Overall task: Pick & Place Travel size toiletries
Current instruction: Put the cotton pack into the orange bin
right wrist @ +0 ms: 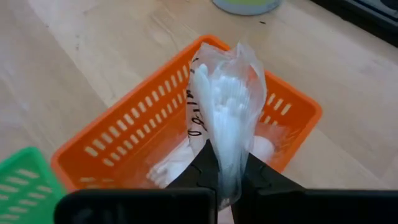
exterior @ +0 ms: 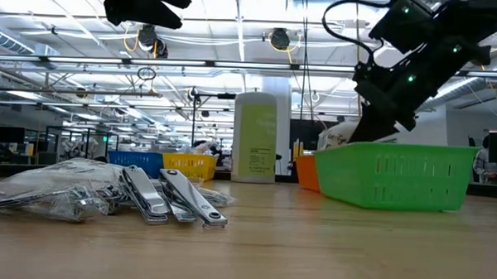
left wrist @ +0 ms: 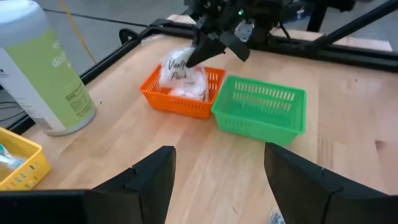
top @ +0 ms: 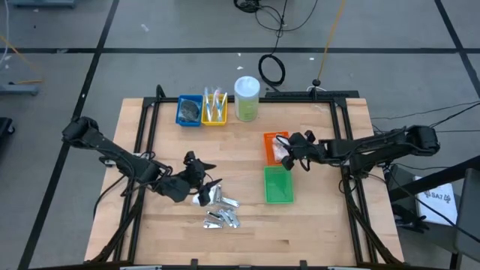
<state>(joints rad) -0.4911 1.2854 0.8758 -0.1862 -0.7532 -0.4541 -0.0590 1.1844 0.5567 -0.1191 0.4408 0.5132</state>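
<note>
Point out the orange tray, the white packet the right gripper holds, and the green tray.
orange tray [right wrist: 124,140]: right wrist view, its slotted side wall.
white packet [right wrist: 233,106]: right wrist view, the middle of the crinkly bag above the fingers.
green tray [left wrist: 261,106]: left wrist view, its near wall.

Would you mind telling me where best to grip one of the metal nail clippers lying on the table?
Probably across the slim body of an outer nail clipper, coming straight down from above: they lie flat in a tight cluster beside the clear-wrapped packets, so a side approach looks blocked.
</note>
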